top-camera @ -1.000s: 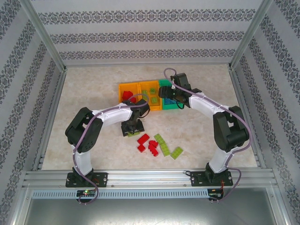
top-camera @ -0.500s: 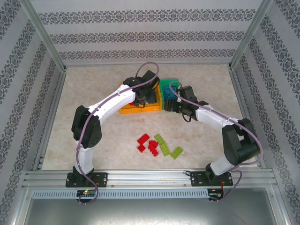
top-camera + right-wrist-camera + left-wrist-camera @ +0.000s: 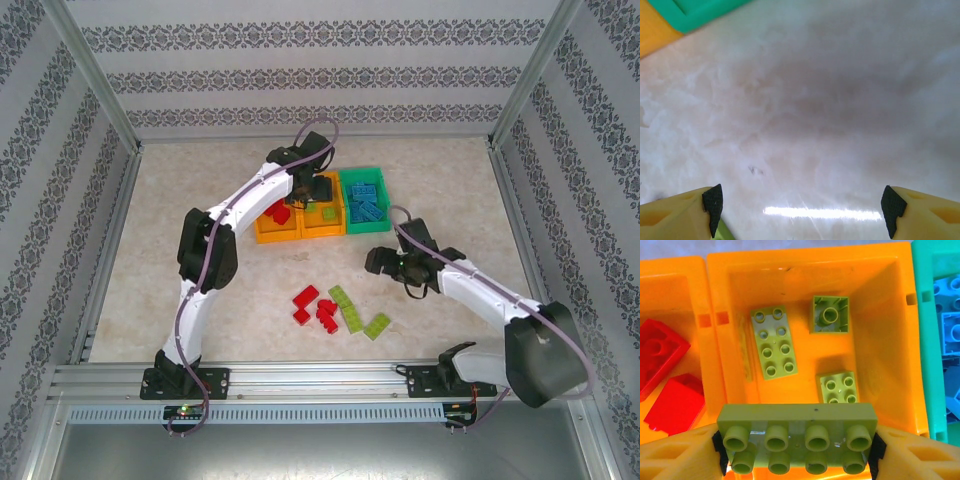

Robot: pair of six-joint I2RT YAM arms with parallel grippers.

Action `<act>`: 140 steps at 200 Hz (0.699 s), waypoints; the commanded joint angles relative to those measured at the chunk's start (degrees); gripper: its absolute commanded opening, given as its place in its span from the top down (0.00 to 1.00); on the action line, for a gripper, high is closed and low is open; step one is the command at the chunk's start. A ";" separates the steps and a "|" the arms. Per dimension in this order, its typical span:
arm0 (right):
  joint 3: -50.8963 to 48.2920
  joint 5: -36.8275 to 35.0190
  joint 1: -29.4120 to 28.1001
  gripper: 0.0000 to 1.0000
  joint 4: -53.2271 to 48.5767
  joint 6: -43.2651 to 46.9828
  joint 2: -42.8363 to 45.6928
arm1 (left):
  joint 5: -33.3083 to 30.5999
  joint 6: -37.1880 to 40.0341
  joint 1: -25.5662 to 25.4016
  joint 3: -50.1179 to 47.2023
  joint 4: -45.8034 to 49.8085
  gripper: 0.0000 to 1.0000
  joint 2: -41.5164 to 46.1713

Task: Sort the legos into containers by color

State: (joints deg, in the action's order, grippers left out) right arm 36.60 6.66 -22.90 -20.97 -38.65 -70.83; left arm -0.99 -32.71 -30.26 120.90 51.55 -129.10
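My left gripper (image 3: 797, 452) is shut on a lime green lego (image 3: 797, 432), a flat eight-stud brick held by its ends above the middle orange container (image 3: 716, 347). Three lime green legos (image 3: 773, 342) lie inside that bin. The left orange container (image 3: 262, 233) holds red legos (image 3: 657, 352), and the green container (image 3: 348, 222) holds blue legos (image 3: 368, 203). Over bare table, my right gripper (image 3: 802, 210) is open with nothing in it, in front of the green bin, right gripper (image 3: 378, 262). Loose red legos (image 3: 316, 306) and lime green legos (image 3: 358, 316) lie on the near table.
The three bins stand side by side at mid-table. A metal frame rail (image 3: 320, 378) runs along the near edge, and patterned walls close in the sides and back. A lime green sliver (image 3: 722, 232) shows by my right gripper's left finger.
My left arm swung from the table by the loose bricks up to the middle orange bin, carrying the lime green brick. My right arm drew back from the green bin toward the table's middle.
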 commanded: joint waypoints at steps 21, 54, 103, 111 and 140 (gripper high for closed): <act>-2.00 0.29 -2.86 0.15 -7.58 -8.72 6.00 | 4.46 3.00 1.08 1.91 -3.39 0.20 -1.54; -3.36 0.58 -6.31 0.17 -9.84 -14.19 9.14 | 6.25 2.92 1.29 0.46 -4.76 0.13 -1.10; -5.24 -1.86 -13.76 0.17 -12.38 -27.22 11.79 | 7.63 3.38 1.34 -4.80 -9.71 0.06 3.14; -5.00 -2.20 -14.52 0.17 -13.23 -28.45 11.63 | 7.67 3.68 1.30 -6.20 -10.72 0.04 4.13; -5.55 -1.99 -16.17 0.18 -16.05 -32.94 11.79 | 7.57 4.63 1.26 -12.83 -15.82 0.00 8.51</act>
State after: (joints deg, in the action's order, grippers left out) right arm 32.10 6.02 -37.98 -33.34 -64.55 -59.77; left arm 6.02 -29.93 -29.87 112.57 41.34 -125.84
